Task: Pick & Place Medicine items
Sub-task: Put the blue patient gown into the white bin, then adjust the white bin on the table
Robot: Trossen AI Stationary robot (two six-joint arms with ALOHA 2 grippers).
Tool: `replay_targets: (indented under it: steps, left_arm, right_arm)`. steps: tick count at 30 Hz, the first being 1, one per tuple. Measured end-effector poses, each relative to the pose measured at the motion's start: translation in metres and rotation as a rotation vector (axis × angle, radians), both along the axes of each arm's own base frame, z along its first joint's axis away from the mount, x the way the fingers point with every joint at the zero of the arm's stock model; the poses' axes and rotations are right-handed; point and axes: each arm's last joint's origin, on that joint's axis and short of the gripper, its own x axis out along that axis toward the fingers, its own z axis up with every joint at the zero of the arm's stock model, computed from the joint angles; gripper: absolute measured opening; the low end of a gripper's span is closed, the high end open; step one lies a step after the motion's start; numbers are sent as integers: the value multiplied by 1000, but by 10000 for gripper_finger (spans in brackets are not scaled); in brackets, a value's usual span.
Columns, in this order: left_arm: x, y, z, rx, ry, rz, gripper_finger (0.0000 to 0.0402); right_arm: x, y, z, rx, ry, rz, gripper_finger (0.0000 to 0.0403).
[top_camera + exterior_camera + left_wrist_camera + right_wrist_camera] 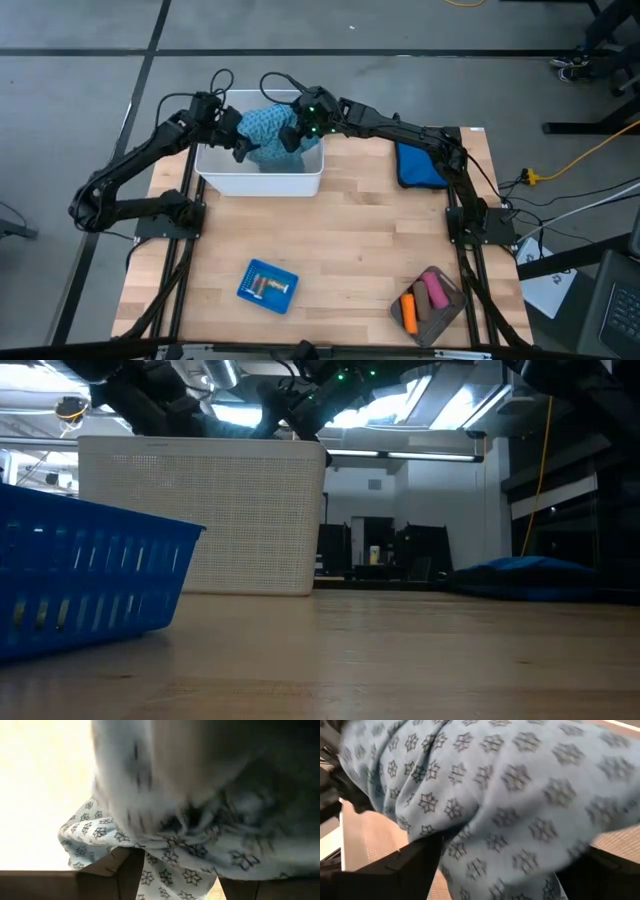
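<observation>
No writing is legible; both arms reach over the white perforated plastic bin (262, 178), left gripper (243, 150) and right gripper (291, 138) jaws each clamped on the blue star-patterned cloth (266, 127).

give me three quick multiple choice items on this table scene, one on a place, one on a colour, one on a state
1. Where does the white bin stand on the table in the high view?
A. far edge, left of middle
B. near edge, right corner
C. dead centre

2. What colour is the small basket near the front?
A. red
B. blue
C. green

3. What are the two end effectors doing?
A. resting on bare wood
B. both at the patterned cloth over the bin
C. reaching into the tray of medicine items

Answers:
1. A, the bin sits at the far edge under both arms.
2. B, its sides show blue in the high and low views.
3. B, the left end effector and right end effector meet at the cloth, which fills both wrist views.
</observation>
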Motion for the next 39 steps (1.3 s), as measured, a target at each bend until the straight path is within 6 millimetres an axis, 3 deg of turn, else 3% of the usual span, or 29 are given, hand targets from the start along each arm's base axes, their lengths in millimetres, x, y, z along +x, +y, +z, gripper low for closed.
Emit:
replay_targets:
  steps: [8,18,25,34,39]
  left_arm:
    - [-17,-23,17,76,-4,70,243]
    - [-26,-40,19,47,0,63,249]
    - [-35,-36,21,225,237,269,249]
    - [-29,-42,19,215,242,188,249]
    - [-19,-51,36,292,18,18,249]
  right_arm:
    - [-1,1,2,15,-5,23,346]
    - [-11,5,25,10,-59,65,345]
    - [-12,6,28,-11,-64,72,345]
    - [-13,6,30,-24,-68,100,345]
    - [-7,17,35,-90,-112,205,345]
